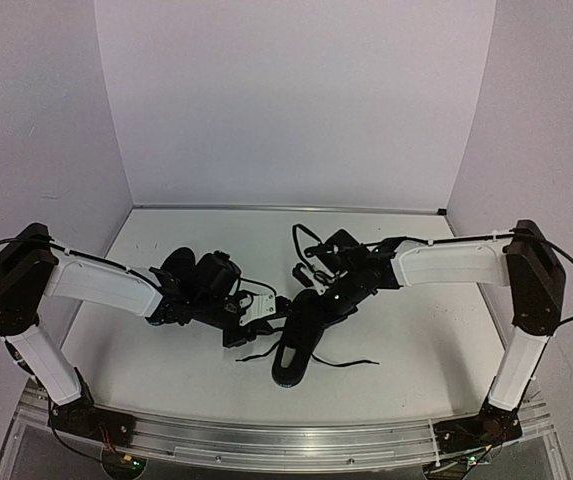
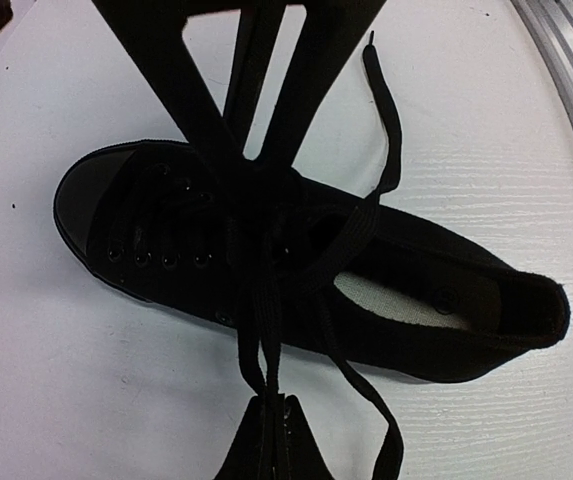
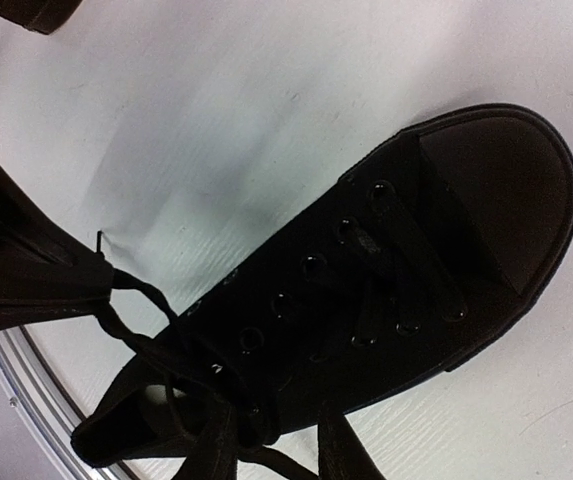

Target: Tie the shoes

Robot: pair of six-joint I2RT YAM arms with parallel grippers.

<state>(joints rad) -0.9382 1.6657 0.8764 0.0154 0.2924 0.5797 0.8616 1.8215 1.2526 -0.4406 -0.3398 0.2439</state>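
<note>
White table point(image 1: 416, 325) spreads wide behind shoe point(image 1: 296, 345); front rail point(image 1: 286, 436) seemingly close.

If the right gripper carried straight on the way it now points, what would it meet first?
Most likely the shoe: the right gripper points down at its laced top near the opening, straddling the laces. Depth is hard to judge, so contact may be near.

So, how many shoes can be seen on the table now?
1. One shoe lies at the centre of the table. The dark shape at the left arm is part of that arm, not a shoe.
</note>
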